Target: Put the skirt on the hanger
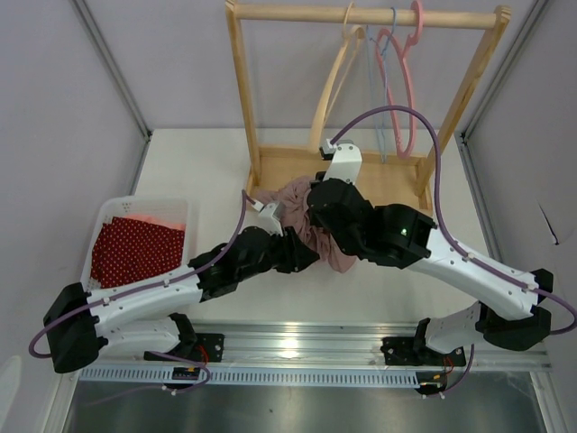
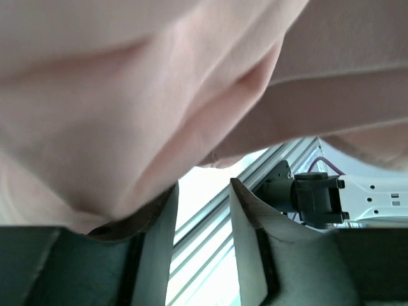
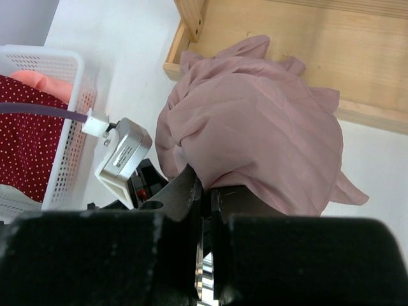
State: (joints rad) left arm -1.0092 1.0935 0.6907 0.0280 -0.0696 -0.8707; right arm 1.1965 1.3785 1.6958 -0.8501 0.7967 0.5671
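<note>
Your arms hid most of the one pink skirt (image 3: 255, 127). Your right claw (image 3: 205, 186) seemed clenched on it; your left claw (image 2: 203, 186) stood released. Three hangers (image 1: 408, 99) hung above.

Both arms stretch forward and angle inward until their wrists nearly meet. The left gripper (image 2: 203, 191) sits low, its jaws parted. The right gripper (image 3: 205, 191) points nearly level, only slightly downward, its fingers pinched together on the skirt (image 3: 255, 127).
</note>
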